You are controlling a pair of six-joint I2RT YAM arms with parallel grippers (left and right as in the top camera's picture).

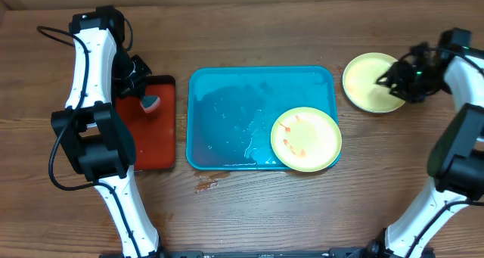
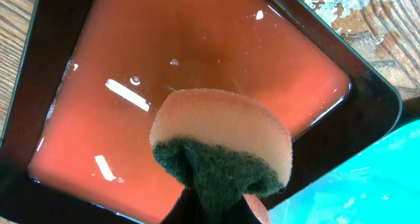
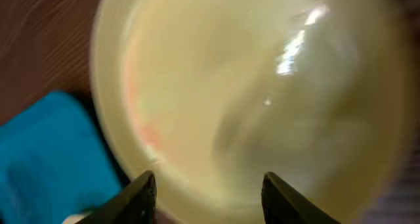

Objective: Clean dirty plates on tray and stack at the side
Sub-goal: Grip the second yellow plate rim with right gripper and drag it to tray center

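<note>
**Overhead:** The turquoise tray [image 1: 227, 114] lies mid-frame on the table [image 1: 249, 212], and its floor is wet. The smeared plate [image 1: 306, 139], yellow-green with red-orange streaks, sits in the tray's lower right corner with its edge over the rim. The second plate [image 1: 363, 84], also yellow-green, lies on the table at the upper right, just off the tray's corner. The right gripper [image 1: 395, 80] is over its right part. At the left of the frame, the left gripper [image 1: 145, 95] hangs over the red-orange tray [image 1: 159, 137] with a sponge [image 1: 151, 103].

**Left wrist:** Only this view shows what the sponge is made of: pale foam backed by a dark green scrub pad. The jaws are clenched on it at the bottom edge of the frame. The red-orange tray has a black rim and a glossy floor. A turquoise corner shows at the lower right, and there are water spots on the table at the upper right.

**Right wrist:** The view is blurred and the second plate fills it. A faint orange tinge shows at its left that the overhead view does not reveal. The jaws are about half open with nothing gripped between them. Whether they touch the plate cannot be told.
</note>
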